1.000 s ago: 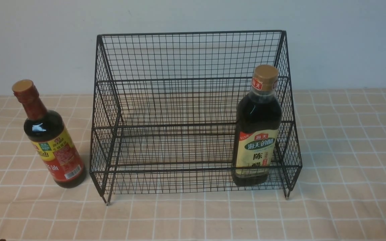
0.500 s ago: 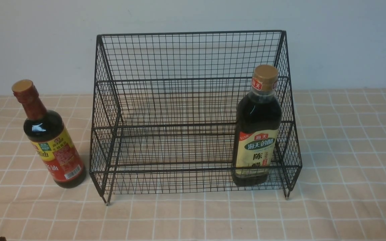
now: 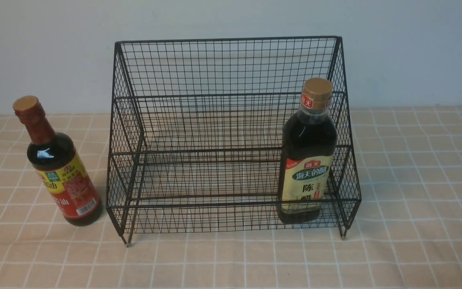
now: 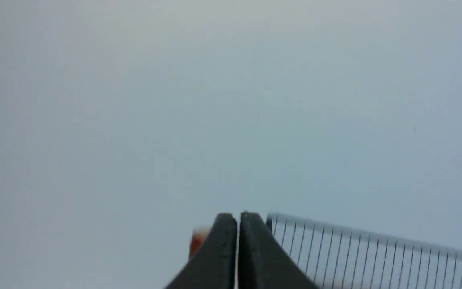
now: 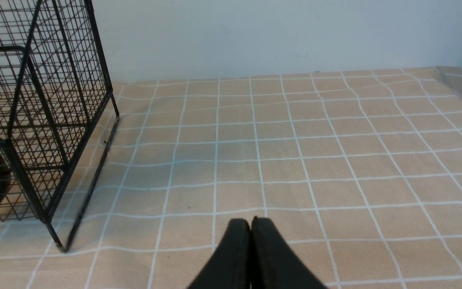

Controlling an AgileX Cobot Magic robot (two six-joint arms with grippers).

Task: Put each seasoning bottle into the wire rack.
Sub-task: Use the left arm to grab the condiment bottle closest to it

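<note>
The black wire rack (image 3: 231,68) stands mid-table. The taller bottle with the cream-green label (image 3: 308,156) stands upright in the rack's lower tier at its right end. The red-necked bottle with the yellow-red label (image 3: 56,164) stands on the cloth left of the rack, outside it. Neither gripper shows in the front view. My left gripper (image 4: 238,218) is shut and empty, raised, with the red-necked bottle's top (image 4: 197,241) and the rack's top edge (image 4: 375,249) beyond it. My right gripper (image 5: 250,222) is shut and empty, low over the cloth, right of the rack (image 5: 42,100).
The table wears a tan cloth with a white grid (image 3: 415,180). A pale wall (image 3: 415,48) rises directly behind the rack. The table's right edge shows in the right wrist view (image 5: 461,86).
A small dark object at the bottom left corner of the front view has left the picture. The red-necked bottle's top has shifted very slightly left.
</note>
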